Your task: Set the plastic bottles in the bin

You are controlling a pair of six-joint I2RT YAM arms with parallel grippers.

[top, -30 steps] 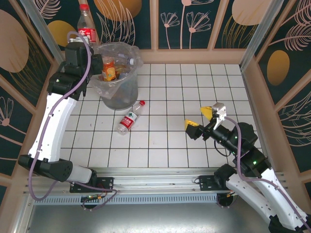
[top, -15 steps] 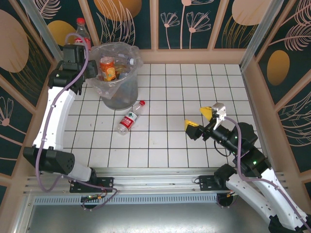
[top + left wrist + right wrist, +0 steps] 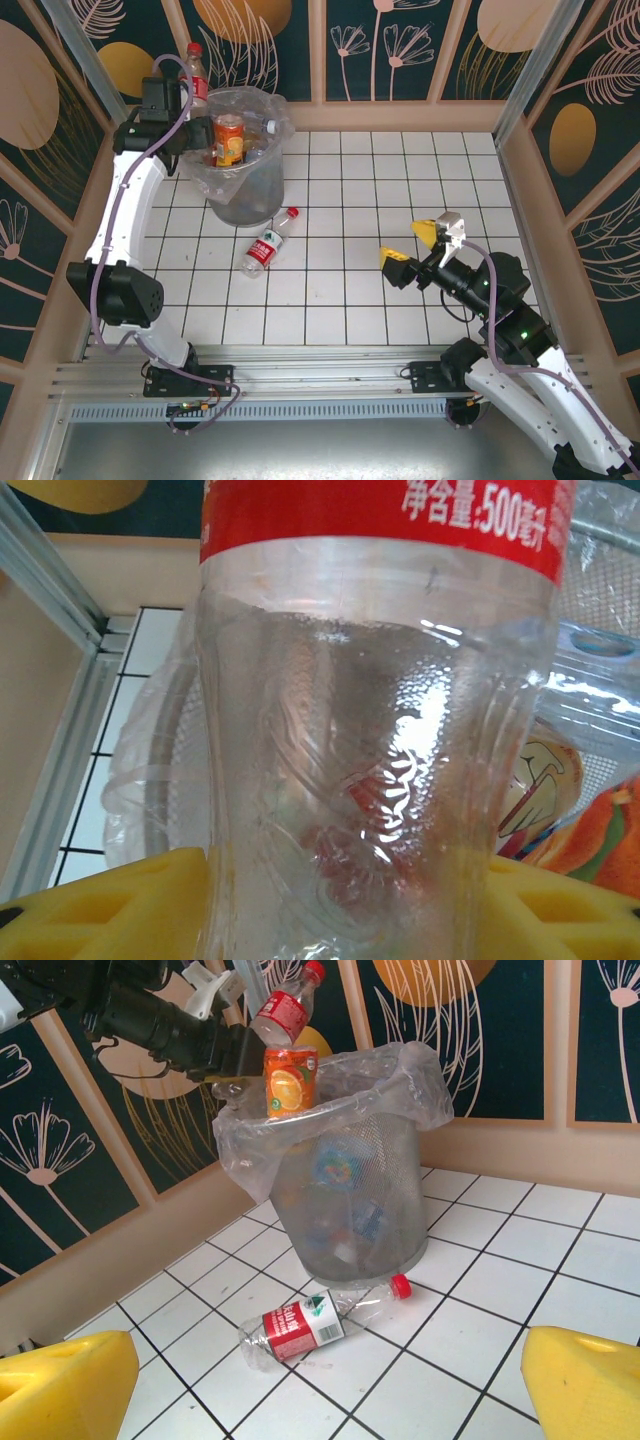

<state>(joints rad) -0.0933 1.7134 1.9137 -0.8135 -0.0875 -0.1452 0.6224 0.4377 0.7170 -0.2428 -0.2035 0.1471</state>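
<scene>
Left tool (image 3: pixel 193 98) pinches the red-label bottle (image 3: pixel 197 70) upright over the left rim of the bin (image 3: pixel 245 195) | right tool (image 3: pixel 412 243) spread, empty, high over the bench (image 3: pixel 400 180) | advice: carry inward past the rim, clear the orange bottle (image 3: pixel 229 138), then release | spare bottle (image 3: pixel 268 243) lies beside the bin.

A bottle (image 3: pixel 270 243) lies on the table (image 3: pixel 400 180) just before the bin (image 3: pixel 248 195), more bottles (image 3: pixel 230 138) inside.

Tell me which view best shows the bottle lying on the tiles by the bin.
Right wrist: the fallen bottle lies side-on and whole, red cap and label clear, before the bin. The top view shows the bottle smaller, from above.
</scene>
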